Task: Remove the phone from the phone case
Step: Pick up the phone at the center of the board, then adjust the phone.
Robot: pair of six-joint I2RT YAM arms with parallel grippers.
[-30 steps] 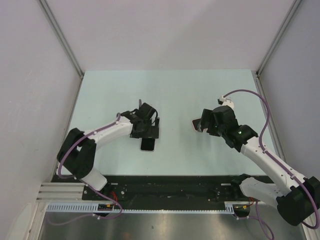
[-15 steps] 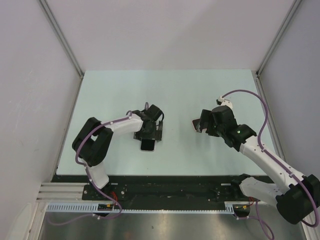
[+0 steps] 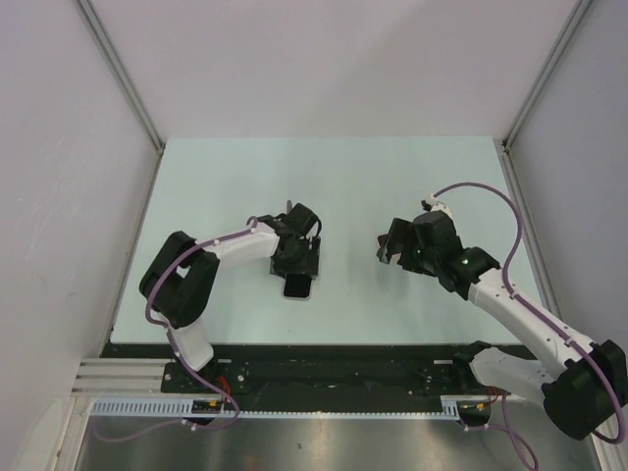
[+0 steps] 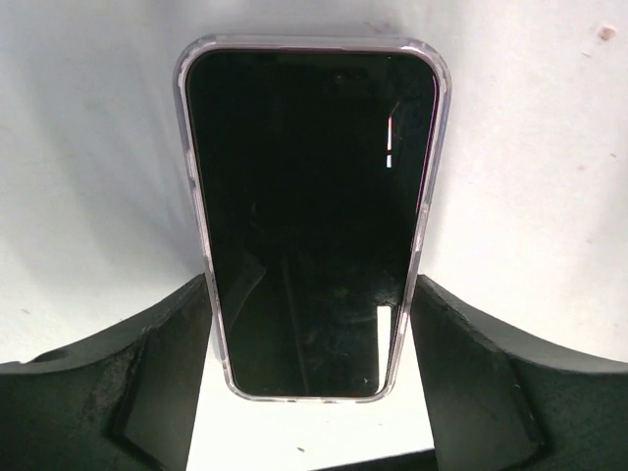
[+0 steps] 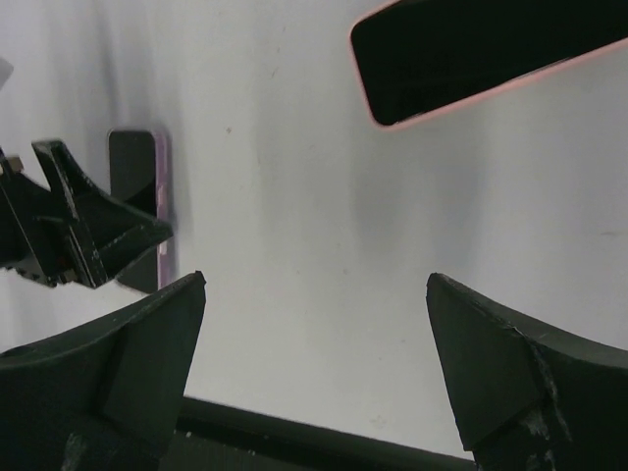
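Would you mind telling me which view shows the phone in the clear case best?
The left wrist view: the phone is close and whole, screen up, case rim visible all round. The top view shows only its near end under the left gripper; the right wrist view shows a distant sliver behind that gripper.

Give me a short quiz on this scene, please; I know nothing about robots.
1. True or false: the black-screened phone in a clear plastic case lies flat on the pale green table, between the fingers of the left gripper.
2. Fill in: in the right wrist view, the other dark flat slab has a ____ rim.
3. What sits between the jaws of the right gripper? A) a screwdriver B) nothing, they stand open C) a cup
Key: 1 true; 2 pink; 3 B.
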